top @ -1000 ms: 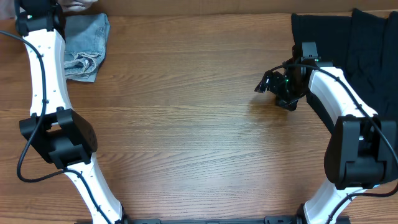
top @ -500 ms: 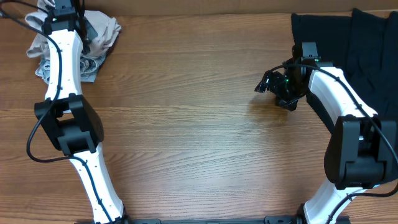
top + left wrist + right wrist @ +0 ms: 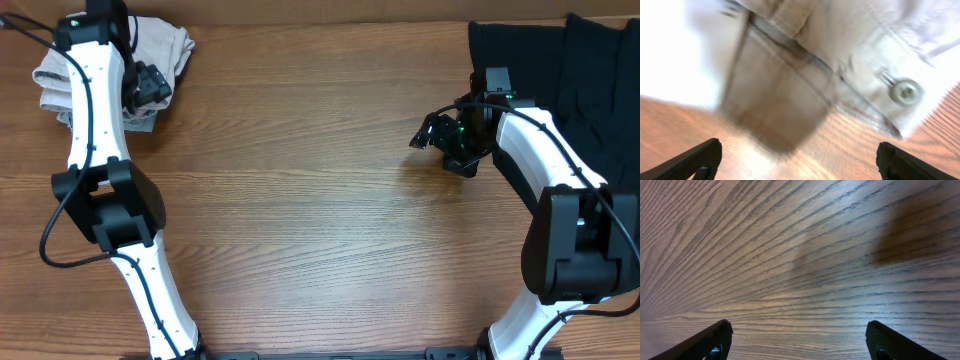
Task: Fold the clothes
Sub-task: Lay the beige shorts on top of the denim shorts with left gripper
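Note:
The clothes, a pale cream pair of shorts, lie bunched at the table's far left corner, spreading right to about. My left gripper hovers just over their right part, open and holding nothing. In the left wrist view, the shorts fill the upper frame, blurred, with a metal button at the right. Both fingertips stand wide apart over bare wood, and the left gripper has nothing in it. My right gripper hangs open over bare table, seen also in the right wrist view as the gripper.
A sliver of light-blue denim shows under the shorts' lower edge. Large black garments cover the far right corner, behind the right arm. The wooden table stretches between the two arms.
The left arm pulled the cream shorts onto the table over the denim, then opened its jaws and let them go. The right arm has not moved.

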Tool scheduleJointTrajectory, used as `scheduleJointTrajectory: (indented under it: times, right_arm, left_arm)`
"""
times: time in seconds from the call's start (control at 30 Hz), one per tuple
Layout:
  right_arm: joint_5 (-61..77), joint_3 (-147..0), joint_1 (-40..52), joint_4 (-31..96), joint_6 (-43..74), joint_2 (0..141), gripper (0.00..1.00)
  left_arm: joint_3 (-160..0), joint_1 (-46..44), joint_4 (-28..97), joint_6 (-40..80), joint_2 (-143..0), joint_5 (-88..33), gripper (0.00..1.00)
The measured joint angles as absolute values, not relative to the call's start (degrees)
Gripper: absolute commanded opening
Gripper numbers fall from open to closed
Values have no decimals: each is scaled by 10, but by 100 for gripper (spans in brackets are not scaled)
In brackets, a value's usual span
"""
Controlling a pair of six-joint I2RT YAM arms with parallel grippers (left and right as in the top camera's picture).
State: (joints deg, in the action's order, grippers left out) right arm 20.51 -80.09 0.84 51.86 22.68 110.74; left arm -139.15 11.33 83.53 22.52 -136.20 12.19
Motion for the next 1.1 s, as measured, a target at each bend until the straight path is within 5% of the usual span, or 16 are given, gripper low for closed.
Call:
scheduleJointTrajectory:
  times: [0.07,0.13,0.2,0.33,0.93,1.03,1.1]
  right_arm:
    - [205,-801,8,518,227,1107,89]
    - [205,-801,8,519,227,1107,89]
    - [205,-801,8,519,227,1107,89]
    - [205,-801,8,518,227,1107,89]
    - [205,-801,8,518,227,1107,89]
    - [206,-801,8,518,227,1107,98]
    - [205,-801,8,518,225,1107,100]
  left_arm:
    - [-1415,113,848,216,-1352,119,97]
    - [-1443,113,851,203,-1334,114,73]
    - [-1462,113,825,188,-1309,115,23]
    - [-1479,114,721,180,-1276,164,5]
    - [-1481,207,623,143,-1537,191,10]
    - [-1482,208,624,143,-1537,190,20]
    - [-1486,208,626,140,-1537,190,39]
